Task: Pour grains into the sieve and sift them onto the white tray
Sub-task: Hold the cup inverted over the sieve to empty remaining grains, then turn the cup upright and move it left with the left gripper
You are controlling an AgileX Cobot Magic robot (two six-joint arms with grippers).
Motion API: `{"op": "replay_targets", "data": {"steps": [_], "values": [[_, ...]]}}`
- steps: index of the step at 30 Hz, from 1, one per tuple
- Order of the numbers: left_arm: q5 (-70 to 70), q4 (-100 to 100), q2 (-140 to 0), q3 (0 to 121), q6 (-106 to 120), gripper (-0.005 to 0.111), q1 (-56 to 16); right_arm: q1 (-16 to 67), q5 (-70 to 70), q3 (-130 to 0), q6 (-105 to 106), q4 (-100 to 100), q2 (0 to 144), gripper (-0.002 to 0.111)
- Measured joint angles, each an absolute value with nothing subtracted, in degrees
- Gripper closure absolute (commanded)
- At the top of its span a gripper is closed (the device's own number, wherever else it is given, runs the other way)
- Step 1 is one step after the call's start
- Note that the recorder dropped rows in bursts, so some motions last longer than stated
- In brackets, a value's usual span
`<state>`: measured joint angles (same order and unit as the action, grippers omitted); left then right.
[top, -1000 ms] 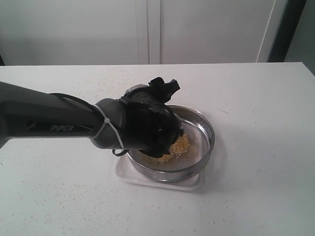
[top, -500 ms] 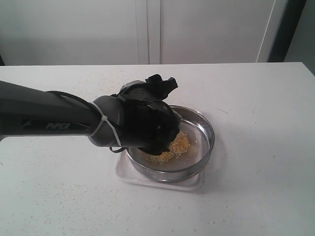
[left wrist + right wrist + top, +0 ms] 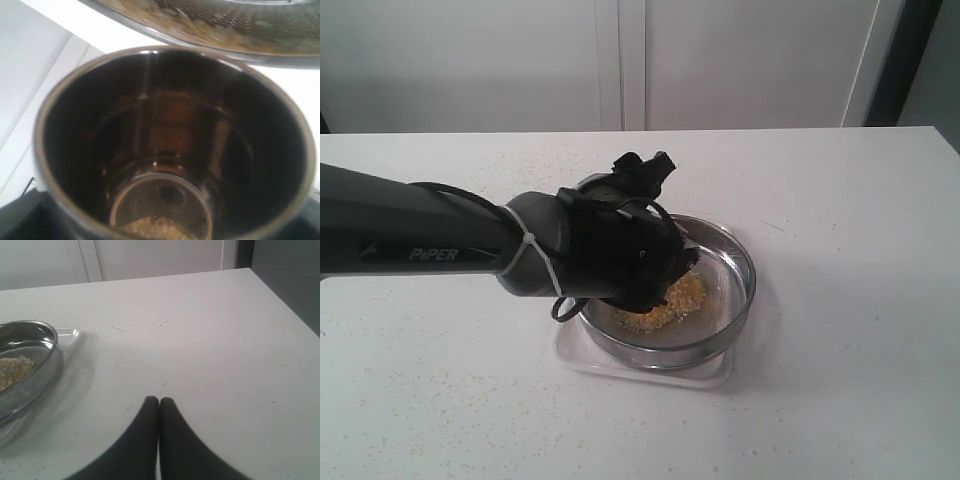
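The sieve [image 3: 728,285] sits on the white tray [image 3: 712,376] near the table's middle, with a heap of yellow grains [image 3: 670,298] on its mesh. My left gripper [image 3: 655,268] hangs over the sieve's left half, shut on a small steel cup [image 3: 170,145]. The bulky black wrist hides that cup in the exterior view. The left wrist view looks straight into the tilted cup, where a small patch of grains [image 3: 159,227] is left at the bottom, and the sieve rim [image 3: 200,30] lies just beyond it. My right gripper [image 3: 159,401] is shut and empty, low over bare table right of the sieve [image 3: 30,365].
The white table [image 3: 840,200] stretches around the tray, dusted with stray grains at the back left [image 3: 520,160]. A white wall with cabinet doors [image 3: 620,60] stands behind it. The table's right edge [image 3: 285,305] shows in the right wrist view.
My left wrist has rolled a little over the sieve and its upper end now points more upright. The sieve, tray and right gripper have not moved.
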<state>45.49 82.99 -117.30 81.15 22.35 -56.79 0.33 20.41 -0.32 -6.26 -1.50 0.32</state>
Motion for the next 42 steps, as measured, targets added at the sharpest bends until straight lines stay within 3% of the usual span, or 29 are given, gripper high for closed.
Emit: {"op": "replay_targets", "data": {"steps": [14,26,34,42], "values": [[42.7,80.4,-115.3,81.1,2.8,0.107,-56.8,0.3,20.4,-0.3,-6.3,-1.5,0.3,0.108],[29.0,65.3,-107.0,81.1,-11.8,0.107,-56.0,0.3,20.4,-0.3,-6.3,-1.5,0.3,0.108],[13.2,38.8,-102.5,80.0,-12.4,0.107,-42.0,0.3,20.4,-0.3,-6.3,-1.5,0.3,0.108],[12.4,28.5,-99.4,73.5,-11.7,0.107,-34.3,0.3,20.4,-0.3,-6.3,-1.5,0.3,0.108]]}}
